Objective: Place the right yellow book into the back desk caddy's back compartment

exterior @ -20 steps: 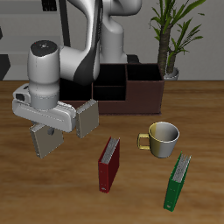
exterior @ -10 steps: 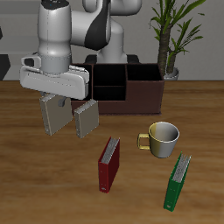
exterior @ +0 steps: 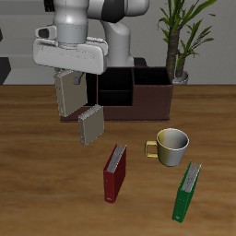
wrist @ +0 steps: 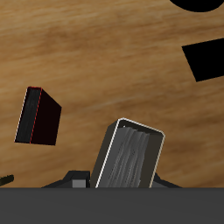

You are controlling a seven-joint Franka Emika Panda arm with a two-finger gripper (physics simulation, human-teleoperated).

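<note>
My gripper (exterior: 69, 79) is shut on the right yellow book (exterior: 67, 92) and holds it upright in the air, just in front of the back desk caddy (exterior: 147, 95). In the wrist view the held book (wrist: 131, 156) fills the space between my fingers, high over the table. The other yellow book (exterior: 90, 124) stands on the table below and a little nearer the front edge. The caddy is dark brown with black-lined cells. My arm hides one end of it, but I can make out its small back compartment from this angle.
A red book (exterior: 114, 172) and a green book (exterior: 189, 191) stand near the table's front edge. A yellow mug (exterior: 171, 147) sits between them, in front of the caddy. A potted plant (exterior: 180, 41) stands behind the caddy. The red book also shows in the wrist view (wrist: 37, 116).
My gripper has risen with the yellow book and moved back and across toward the caddy. The other yellow book has stayed on the table.
</note>
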